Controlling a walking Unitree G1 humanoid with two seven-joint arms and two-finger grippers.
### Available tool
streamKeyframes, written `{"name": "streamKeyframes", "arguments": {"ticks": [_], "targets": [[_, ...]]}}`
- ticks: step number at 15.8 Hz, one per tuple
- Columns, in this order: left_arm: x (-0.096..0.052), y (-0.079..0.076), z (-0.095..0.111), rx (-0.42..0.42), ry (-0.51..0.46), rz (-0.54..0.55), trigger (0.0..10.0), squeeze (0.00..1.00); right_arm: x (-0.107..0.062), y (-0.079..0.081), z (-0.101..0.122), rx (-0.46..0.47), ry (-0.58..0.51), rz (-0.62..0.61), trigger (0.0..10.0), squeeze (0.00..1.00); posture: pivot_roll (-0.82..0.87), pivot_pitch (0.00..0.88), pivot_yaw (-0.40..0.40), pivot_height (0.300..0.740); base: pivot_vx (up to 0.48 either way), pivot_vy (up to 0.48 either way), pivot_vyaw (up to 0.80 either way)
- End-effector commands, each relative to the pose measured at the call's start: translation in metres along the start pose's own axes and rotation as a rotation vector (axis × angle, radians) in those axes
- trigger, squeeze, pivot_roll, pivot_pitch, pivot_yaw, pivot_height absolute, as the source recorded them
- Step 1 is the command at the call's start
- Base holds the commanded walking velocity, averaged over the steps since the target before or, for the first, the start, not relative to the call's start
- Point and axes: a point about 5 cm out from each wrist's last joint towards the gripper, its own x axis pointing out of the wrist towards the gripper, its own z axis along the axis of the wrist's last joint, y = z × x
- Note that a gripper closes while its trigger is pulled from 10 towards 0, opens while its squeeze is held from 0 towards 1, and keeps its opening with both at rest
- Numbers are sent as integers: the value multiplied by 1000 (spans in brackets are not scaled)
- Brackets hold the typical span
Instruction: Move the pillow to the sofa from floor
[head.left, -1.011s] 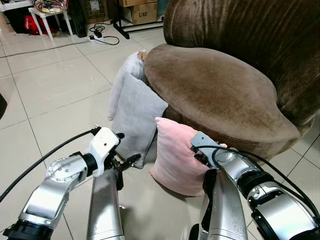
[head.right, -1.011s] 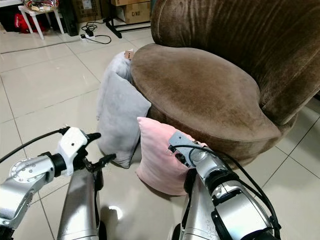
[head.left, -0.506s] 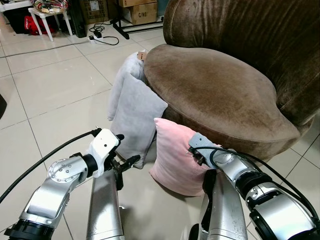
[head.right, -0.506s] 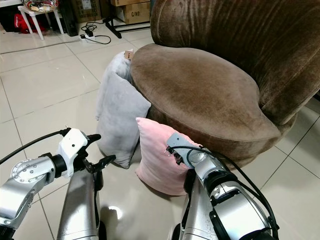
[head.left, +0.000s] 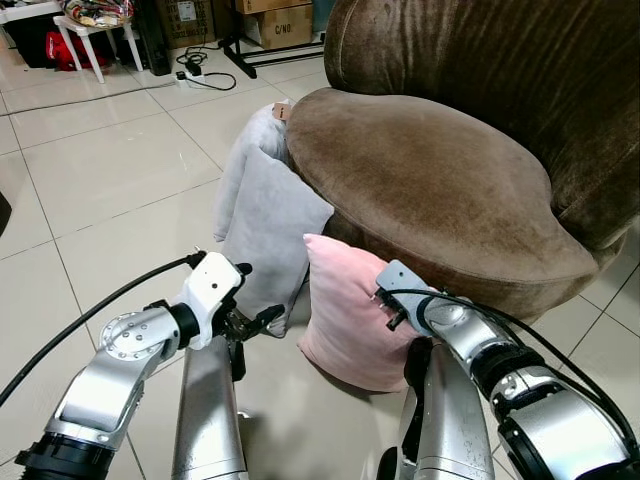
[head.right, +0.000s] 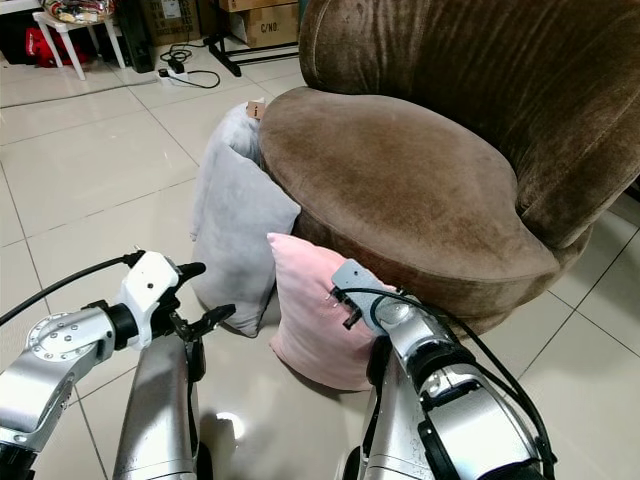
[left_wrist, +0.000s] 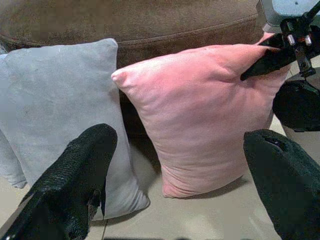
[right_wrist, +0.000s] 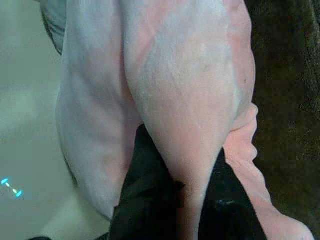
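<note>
A pink pillow stands on the tiled floor, leaning against the front of the brown sofa. My right gripper is shut on the pillow's upper right corner, the fabric pinched into a fold between its black fingers. From the left wrist, that pillow faces me. My left gripper is open and hangs low, to the left of the pink pillow and apart from it. A grey pillow leans on the sofa just left of the pink one.
A second grey cushion is wedged behind the first against the sofa's side. Bare tiled floor spreads to the left. Far back stand a white stool, cardboard boxes and a power strip with cables.
The right gripper has drawn the pink pillow's top corner slightly left and up. The left gripper has barely moved.
</note>
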Motion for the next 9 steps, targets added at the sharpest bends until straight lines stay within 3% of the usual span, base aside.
{"name": "streamKeyframes", "arguments": {"ticks": [1,3,5,8,9], "targets": [[1,-1,-2,2,5,10,10000,0,-2,-3,4,30,-49,0,0,0,-22,0,-54,405,0,0,0],[-2,1,0,13,-5,53,10000,0,-6,-5,10,90,-158,34,0,0,-17,0,-53,405,0,0,0],[-4,4,7,13,-38,101,10000,0,-20,-4,15,70,-340,101,0,0,-7,0,-60,405,0,0,0],[-8,11,12,17,-73,222,10000,0,-47,-24,12,151,-491,53,0,0,0,0,-66,405,0,0,0],[-9,14,14,21,-81,276,10000,0,-63,-38,18,233,-580,-6,0,0,0,0,-66,405,0,0,0]]}}
